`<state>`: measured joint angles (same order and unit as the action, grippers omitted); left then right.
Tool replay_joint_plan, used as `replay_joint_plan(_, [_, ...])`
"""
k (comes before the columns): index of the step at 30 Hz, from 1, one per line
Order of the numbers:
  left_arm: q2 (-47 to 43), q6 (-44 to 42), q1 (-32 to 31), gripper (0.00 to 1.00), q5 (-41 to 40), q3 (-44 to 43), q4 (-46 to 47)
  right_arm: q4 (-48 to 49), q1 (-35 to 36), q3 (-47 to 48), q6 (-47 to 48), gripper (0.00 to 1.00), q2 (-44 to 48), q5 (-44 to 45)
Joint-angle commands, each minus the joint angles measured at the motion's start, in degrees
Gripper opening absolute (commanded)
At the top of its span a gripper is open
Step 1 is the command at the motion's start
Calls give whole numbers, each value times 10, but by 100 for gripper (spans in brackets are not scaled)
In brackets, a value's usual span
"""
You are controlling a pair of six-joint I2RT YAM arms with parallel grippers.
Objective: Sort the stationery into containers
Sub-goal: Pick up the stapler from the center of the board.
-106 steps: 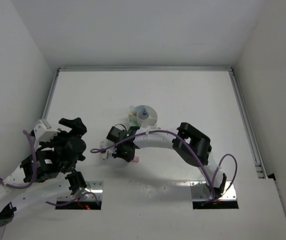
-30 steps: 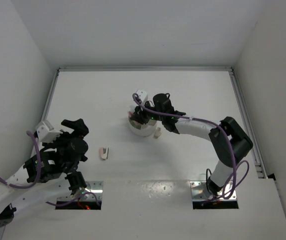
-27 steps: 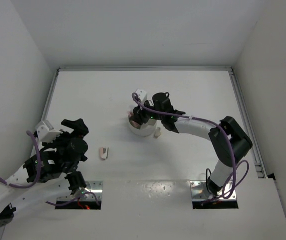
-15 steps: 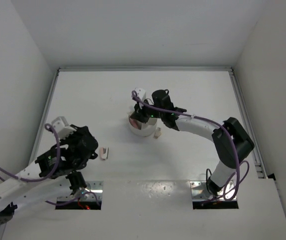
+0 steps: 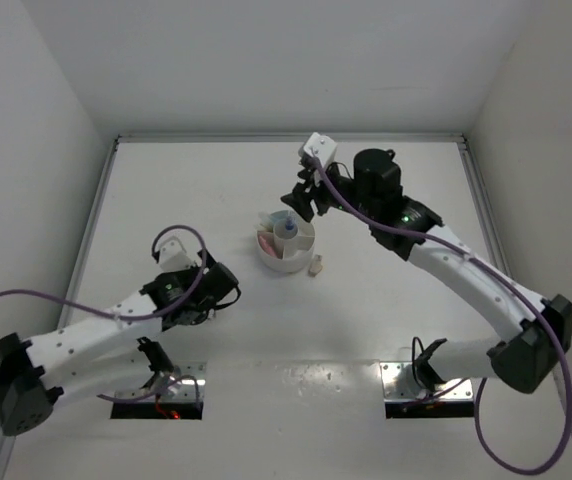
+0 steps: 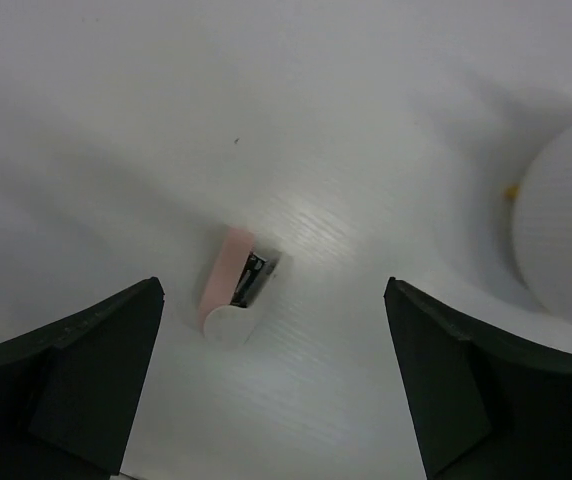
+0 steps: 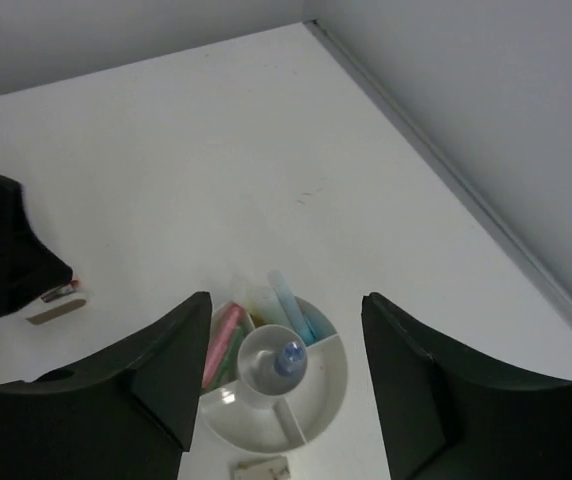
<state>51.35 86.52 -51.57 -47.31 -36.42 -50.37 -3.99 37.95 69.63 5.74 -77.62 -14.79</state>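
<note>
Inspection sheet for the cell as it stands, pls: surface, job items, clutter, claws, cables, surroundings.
Surface: white table, a few faint specks.
Job's things: divided white tub holds pink pieces, a blue piece and a blue-capped piece in the centre cup. Beige piece lies on the table close beside the tub. Pink-and-white piece lies on the table.
Clutter: nothing seen.
Grippers: left claw open, hovering well above the table near the pink-and-white piece. Right claw open and empty, above the tub.
Cables: purple cables loop loosely off both arms, none on the job's things.
Surroundings: white walls, metal rail along the table edge.
</note>
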Motion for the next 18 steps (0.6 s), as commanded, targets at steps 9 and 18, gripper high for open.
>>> replay_joint_plan(9, [180,-236,147,78,194,-41,128,-61,-10,-85,36,20,111,56])
replay_joint_plan(18, [216,-280,177,93,307,-22,110,-53,-16,-103,36,28,138,62])
